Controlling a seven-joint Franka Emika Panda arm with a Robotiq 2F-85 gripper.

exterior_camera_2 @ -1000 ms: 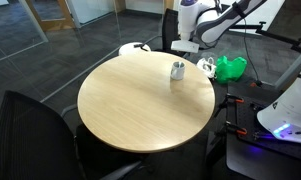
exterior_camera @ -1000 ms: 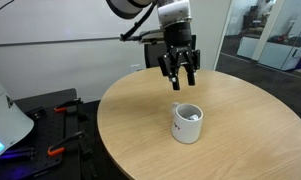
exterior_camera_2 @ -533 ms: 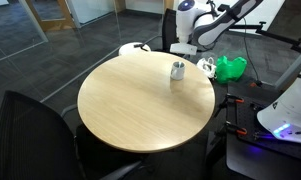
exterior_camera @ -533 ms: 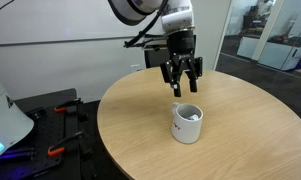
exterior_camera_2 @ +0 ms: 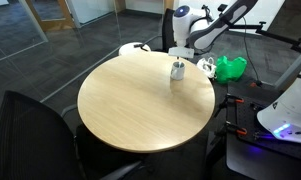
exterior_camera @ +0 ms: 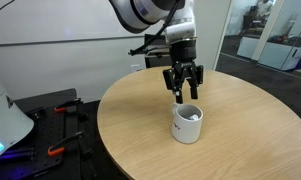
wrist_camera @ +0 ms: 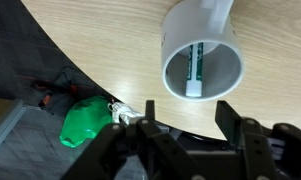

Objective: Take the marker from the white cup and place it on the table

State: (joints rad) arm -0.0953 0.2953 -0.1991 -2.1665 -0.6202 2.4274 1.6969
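Approach step right now, nothing grabbed yet. The jaws are spread apart and empty, hanging just above the white mug (exterior_camera: 187,124), near its mouth.

The wrist view looks at a slant into the mug (wrist_camera: 222,60). The green marker (wrist_camera: 198,68) is inside, resting against the inner wall with its top end up near the rim. The mug stands upright on the table (exterior_camera: 130,125), with its handle (wrist_camera: 222,8) on the far side from the jaws.

The marker runs across the line the jaws close along, so I think the wrist angle is already fine. The mug sits a bit off-centre from the jaws though, so I'd nudge over it first. The spread also looks about as wide as the mug's mouth, so I'd narrow it a little.

Then I'd go straight down, one finger on each side of the marker. Clipping the rim could tip the mug.
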